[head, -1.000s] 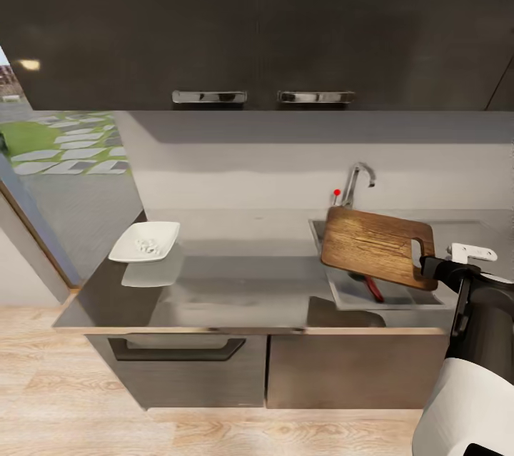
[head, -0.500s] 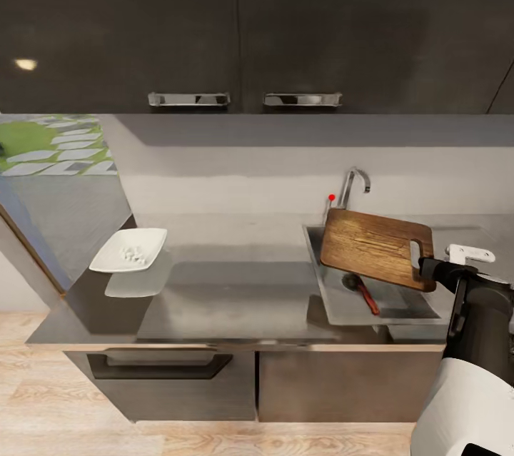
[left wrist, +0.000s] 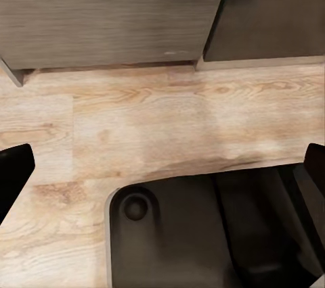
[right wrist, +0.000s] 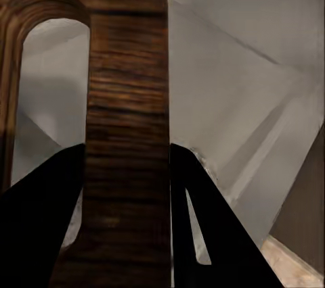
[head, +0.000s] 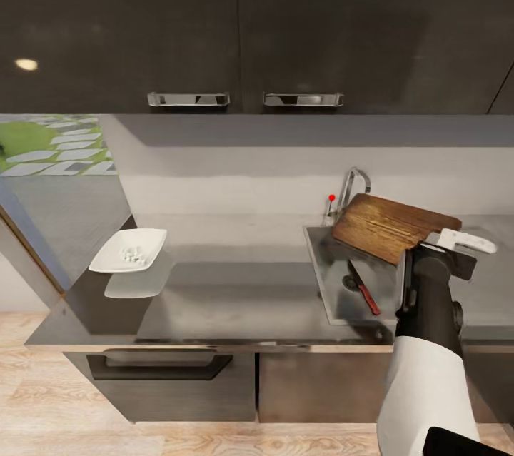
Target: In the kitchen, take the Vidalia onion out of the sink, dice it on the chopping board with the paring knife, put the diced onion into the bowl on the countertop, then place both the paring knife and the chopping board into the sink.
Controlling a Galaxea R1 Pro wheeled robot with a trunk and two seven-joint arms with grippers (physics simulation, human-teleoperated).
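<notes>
My right gripper (head: 432, 242) is shut on the handle end of the dark brown chopping board (head: 391, 226), which hangs tilted above the steel sink (head: 330, 281). In the right wrist view the black fingers (right wrist: 47, 220) clamp the board (right wrist: 127, 139) beside its slot hole. The paring knife (head: 363, 288) with its red handle lies in the basin near the drain. The white bowl (head: 128, 250) holds small pale diced onion pieces (head: 133, 252) at the left end of the grey countertop (head: 228, 292). My left gripper (left wrist: 162, 173) stands open over the wooden floor.
The chrome tap (head: 353, 185) with a red knob (head: 331, 198) stands behind the sink. Dark upper cabinets (head: 243, 21) hang above the counter. Lower cabinets (left wrist: 108, 11) and my dark base (left wrist: 203, 234) show in the left wrist view.
My right arm has swung left and farther back with the board, which now tilts over the sink's back by the tap. The knife lies uncovered in the basin. Bowl unchanged.
</notes>
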